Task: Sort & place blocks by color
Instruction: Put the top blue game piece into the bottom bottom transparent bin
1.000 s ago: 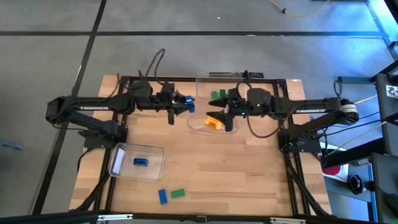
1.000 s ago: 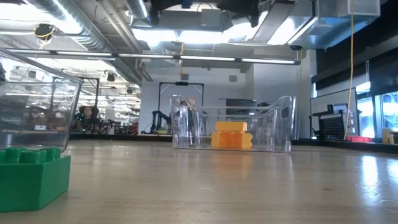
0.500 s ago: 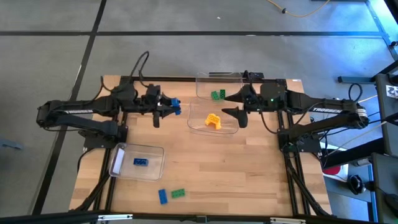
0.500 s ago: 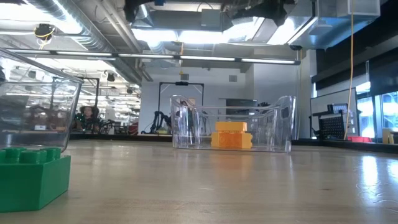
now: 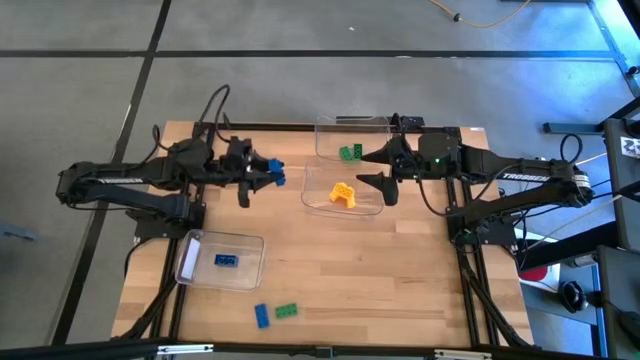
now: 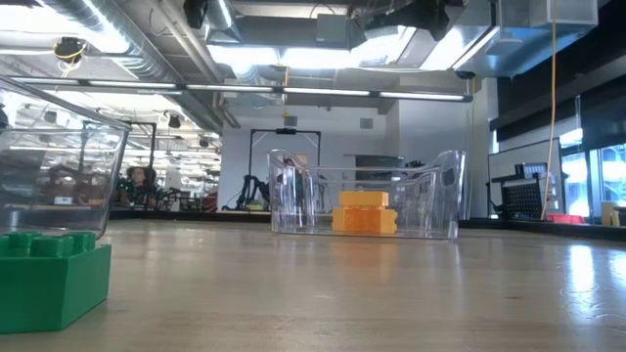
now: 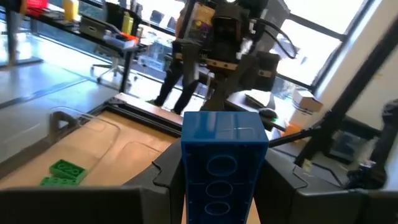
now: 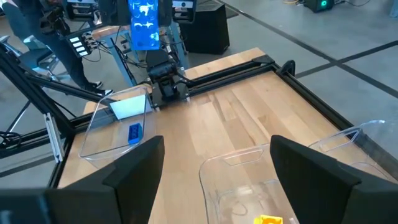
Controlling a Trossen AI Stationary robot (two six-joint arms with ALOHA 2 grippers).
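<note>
Blue studded plastic brick point(image 7: 224, 165) sits clamped between my left gripper point(image 5: 268, 172) fingers, raised over the bench's far left part. My right gripper point(image 5: 376, 166) hangs spread wide and empty above the clear bin point(image 5: 375, 205) holding a yellow-orange brick point(image 5: 343, 195). Near the front edge lie a loose blue brick point(image 5: 261, 315) and a green one point(image 5: 287, 311).

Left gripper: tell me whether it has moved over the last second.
Yes. In the high view the left gripper, shut on a blue block, has pulled back toward its own side, away from the bin with the yellow block.
</note>
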